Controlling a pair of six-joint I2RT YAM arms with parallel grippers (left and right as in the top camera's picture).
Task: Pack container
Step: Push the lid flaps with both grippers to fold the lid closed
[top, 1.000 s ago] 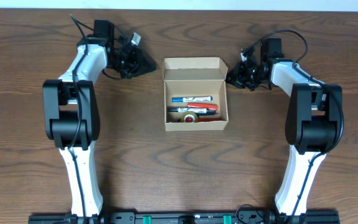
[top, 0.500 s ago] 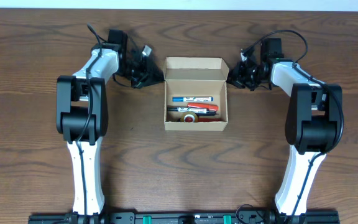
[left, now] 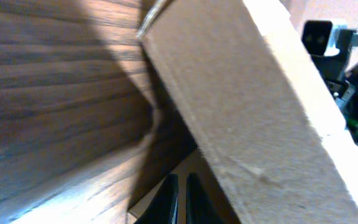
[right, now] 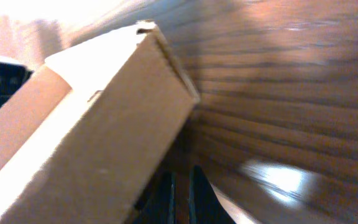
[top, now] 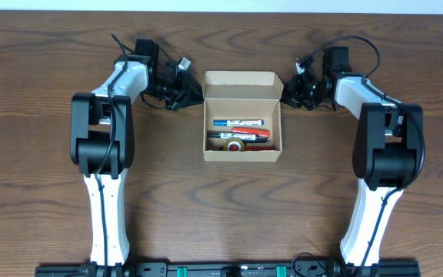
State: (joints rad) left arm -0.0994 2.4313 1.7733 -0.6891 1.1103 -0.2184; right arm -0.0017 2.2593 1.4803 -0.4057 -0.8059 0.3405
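Closing step: small tan cardboard box (top: 242,156) was loaded, lid flap (top: 241,78) open; left pincer (top: 196,98) and right pincer (top: 286,96), both shut and empty, flanked its rear corners, so the next move needed the flap pushed forward and down.

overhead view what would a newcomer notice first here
The open tan container sits mid-table, holding markers and a tape roll. The left claw and right claw, both shut, flank its far corners.
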